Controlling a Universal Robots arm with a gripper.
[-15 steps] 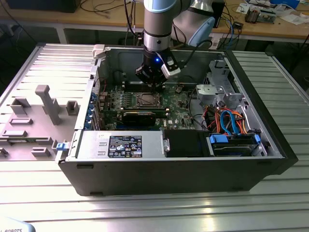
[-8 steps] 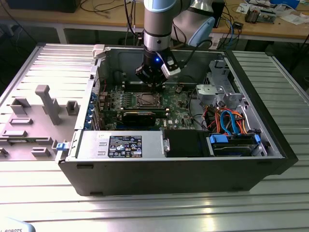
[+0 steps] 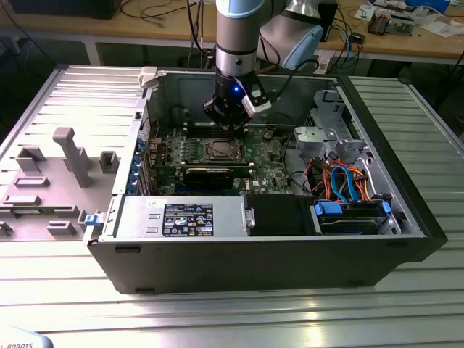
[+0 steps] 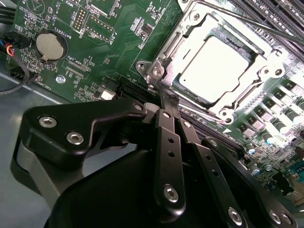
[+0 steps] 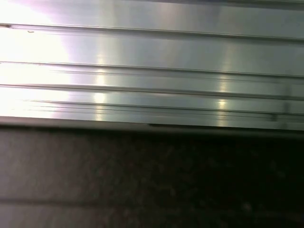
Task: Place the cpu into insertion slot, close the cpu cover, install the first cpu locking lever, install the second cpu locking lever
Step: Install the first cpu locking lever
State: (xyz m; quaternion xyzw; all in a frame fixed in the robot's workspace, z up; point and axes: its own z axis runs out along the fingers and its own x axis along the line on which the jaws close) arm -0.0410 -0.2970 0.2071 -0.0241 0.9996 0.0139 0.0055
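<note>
In the second wrist view the tool [image 4: 167, 102], fingers pressed together and gripping nothing, is touching the corner of the cpu cover [image 4: 266, 71]. The cover is lying flat over the cpu [image 4: 213, 69] in the insertion slot [image 4: 190, 92], toward two o'clock from the tips.

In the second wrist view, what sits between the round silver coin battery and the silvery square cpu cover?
Green circuit board with small chips and pin headers lies between the coin battery and the cpu cover; nothing larger.
</note>
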